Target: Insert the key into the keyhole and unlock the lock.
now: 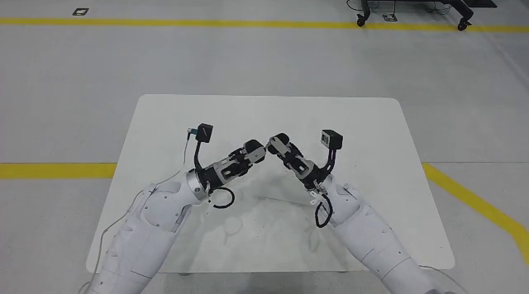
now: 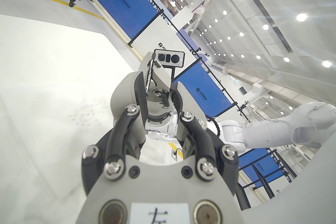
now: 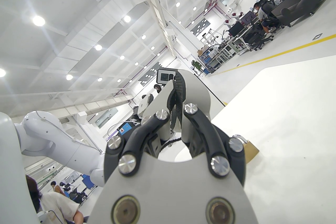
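Left gripper (image 2: 159, 89) is partly open, right gripper (image 3: 176, 89) pinched narrow, tips almost meeting over the middle of the table (image 1: 165, 129). Brass lock (image 3: 251, 151) lies just beside the right gripper.

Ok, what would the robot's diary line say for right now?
left hand: partly open | right hand: shut, facing left hand above table | lock: lying on table, not held

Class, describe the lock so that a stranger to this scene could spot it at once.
Find the white table, then the right gripper held over it. On the tabletop, peeking out from behind that gripper's body, lies the lock: a small brass-coloured block with a silvery shackle, the one golden thing among white and black parts.
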Motion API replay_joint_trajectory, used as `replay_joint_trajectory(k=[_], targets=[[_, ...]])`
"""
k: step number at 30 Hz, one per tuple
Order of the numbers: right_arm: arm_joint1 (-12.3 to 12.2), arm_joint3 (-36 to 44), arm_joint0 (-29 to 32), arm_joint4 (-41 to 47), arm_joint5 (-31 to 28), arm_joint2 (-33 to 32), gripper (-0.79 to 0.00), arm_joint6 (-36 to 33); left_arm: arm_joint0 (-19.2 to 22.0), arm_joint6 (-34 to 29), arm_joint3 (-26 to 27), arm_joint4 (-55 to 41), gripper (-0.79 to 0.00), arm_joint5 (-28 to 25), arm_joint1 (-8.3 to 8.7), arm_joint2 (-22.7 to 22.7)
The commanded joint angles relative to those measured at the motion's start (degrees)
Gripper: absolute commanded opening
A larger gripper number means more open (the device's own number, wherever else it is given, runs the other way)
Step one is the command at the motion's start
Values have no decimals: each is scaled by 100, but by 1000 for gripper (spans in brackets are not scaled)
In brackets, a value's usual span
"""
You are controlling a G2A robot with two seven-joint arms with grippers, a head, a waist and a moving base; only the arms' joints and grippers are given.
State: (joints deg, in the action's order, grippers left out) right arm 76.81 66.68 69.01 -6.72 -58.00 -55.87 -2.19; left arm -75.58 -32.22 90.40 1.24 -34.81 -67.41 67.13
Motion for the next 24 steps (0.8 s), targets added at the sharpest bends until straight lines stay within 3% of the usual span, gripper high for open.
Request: replay_joint_trajectory(k=[1, 7, 9, 16, 20, 24], targets=[[3, 3, 7, 11, 0, -2, -785, -21, 4, -1, -1, -6, -594, 10, 2, -5], [9, 2, 33, 18, 0, -34, -785, -59, 22, -33, -13, 83, -763, 85, 9, -34], [10, 10, 46, 16, 0, -46, -785, -69, 30, -18, -12, 106, -785, 122, 9, -42], [12, 23, 92, 15, 0, -66, -785, -144, 53, 3, -33, 164, -785, 212, 10, -84], [8, 44, 115, 14, 0, -103, -785, -165, 60, 22, -34, 155, -668, 239, 11, -93], [9, 61, 132, 10, 0, -120, -785, -190, 72, 12, -51, 110, -659, 227, 14, -93]])
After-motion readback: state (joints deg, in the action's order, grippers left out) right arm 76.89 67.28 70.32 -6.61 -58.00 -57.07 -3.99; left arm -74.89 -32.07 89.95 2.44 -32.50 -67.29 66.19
